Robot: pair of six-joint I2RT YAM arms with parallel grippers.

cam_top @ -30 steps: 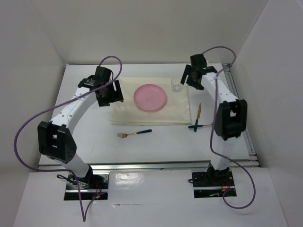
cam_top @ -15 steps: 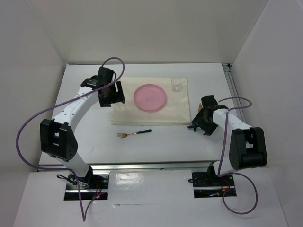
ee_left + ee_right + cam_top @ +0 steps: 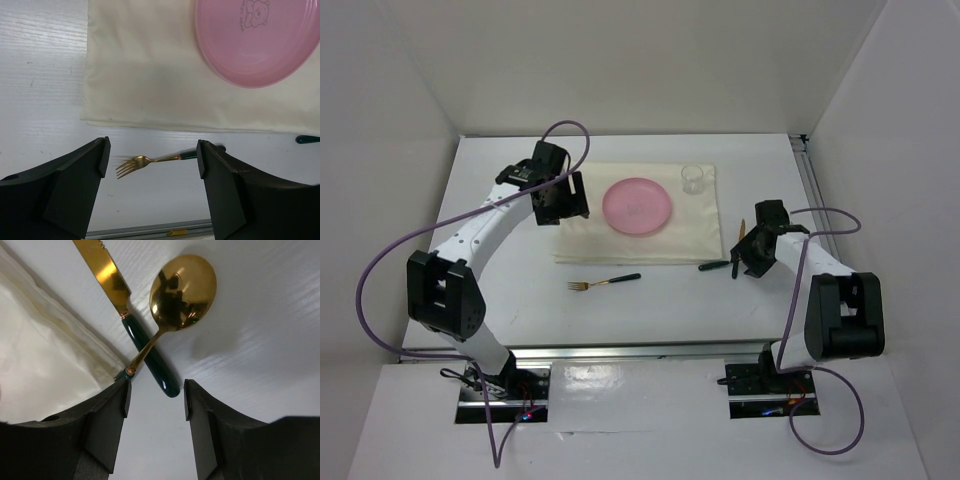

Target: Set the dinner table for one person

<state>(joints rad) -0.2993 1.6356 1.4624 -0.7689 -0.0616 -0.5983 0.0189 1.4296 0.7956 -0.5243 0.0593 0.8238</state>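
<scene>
The white dinner table (image 3: 670,315) carries a cream mat (image 3: 590,240) with a pink plate (image 3: 637,205) and a clear glass (image 3: 692,179) on it. A gold fork (image 3: 604,282) with a green handle lies in front of the mat. It also shows in the left wrist view (image 3: 145,161). A gold knife (image 3: 107,272) and a gold spoon (image 3: 182,287) lie crossed right of the mat. My right gripper (image 3: 747,260) is open and low over their green handles (image 3: 154,390). My left gripper (image 3: 563,203) is open and empty above the mat's left part (image 3: 151,156).
Aluminium rails run along the table's near edge (image 3: 640,350) and right edge (image 3: 820,220). White walls enclose the table at the left, back and right. The plate (image 3: 260,40) and mat (image 3: 150,75) fill the upper part of the left wrist view.
My right arm swung from beside the glass at the back down to the knife and spoon right of the mat. My left gripper drifted slightly right over the mat.
</scene>
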